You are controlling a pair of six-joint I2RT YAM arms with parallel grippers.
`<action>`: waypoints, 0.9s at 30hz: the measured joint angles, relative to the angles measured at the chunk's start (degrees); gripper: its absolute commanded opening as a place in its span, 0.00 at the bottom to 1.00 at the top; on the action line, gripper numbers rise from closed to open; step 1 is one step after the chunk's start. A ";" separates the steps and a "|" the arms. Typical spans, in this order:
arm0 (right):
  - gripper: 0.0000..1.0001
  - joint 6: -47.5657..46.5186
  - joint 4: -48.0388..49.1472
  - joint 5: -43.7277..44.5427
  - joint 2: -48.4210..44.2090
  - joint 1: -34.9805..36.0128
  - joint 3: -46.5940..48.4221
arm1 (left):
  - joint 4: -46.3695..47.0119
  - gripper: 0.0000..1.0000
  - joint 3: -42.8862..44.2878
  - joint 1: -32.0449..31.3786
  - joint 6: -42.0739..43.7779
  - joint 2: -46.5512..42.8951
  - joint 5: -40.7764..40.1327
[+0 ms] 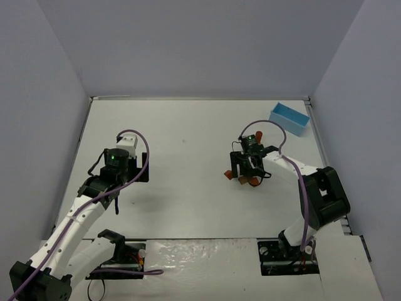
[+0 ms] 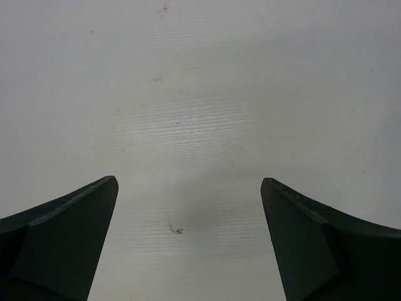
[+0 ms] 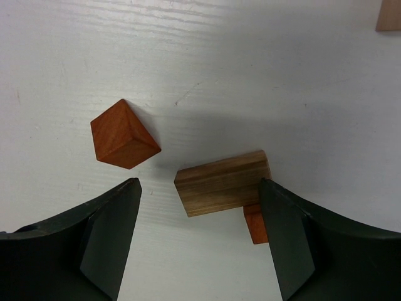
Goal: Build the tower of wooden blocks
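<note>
In the right wrist view a brown rectangular wood block lies tilted, its right end over a small orange block and against my right finger. An orange cube rests on the table to the upper left, apart from both. My right gripper stands open around the brown block, the left finger clear of it. From above, the blocks cluster under the right gripper. My left gripper is open over bare table, far from the blocks.
A tan block shows at the top right corner of the right wrist view. A light blue box sits at the back right of the white table. Grey walls close in three sides.
</note>
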 measured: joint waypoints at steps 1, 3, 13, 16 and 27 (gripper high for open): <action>0.69 0.16 -0.02 0.44 0.00 0.00 0.00 | -0.02 0.97 0.00 0.00 0.00 0.00 0.00; 0.67 0.55 -0.02 1.30 0.00 0.00 -0.02 | -0.02 0.97 0.00 0.00 0.00 0.00 0.00; 0.65 7.24 -0.27 7.44 -3.53 0.00 -2.93 | -0.04 0.97 0.02 0.00 0.00 0.10 0.00; 0.65 10.90 -0.25 8.54 -3.78 0.00 -3.41 | -0.06 0.97 0.02 0.00 0.00 0.14 0.03; 0.58 19.58 0.59 9.80 0.27 0.23 -3.46 | -0.27 0.97 0.31 0.00 0.00 0.15 0.13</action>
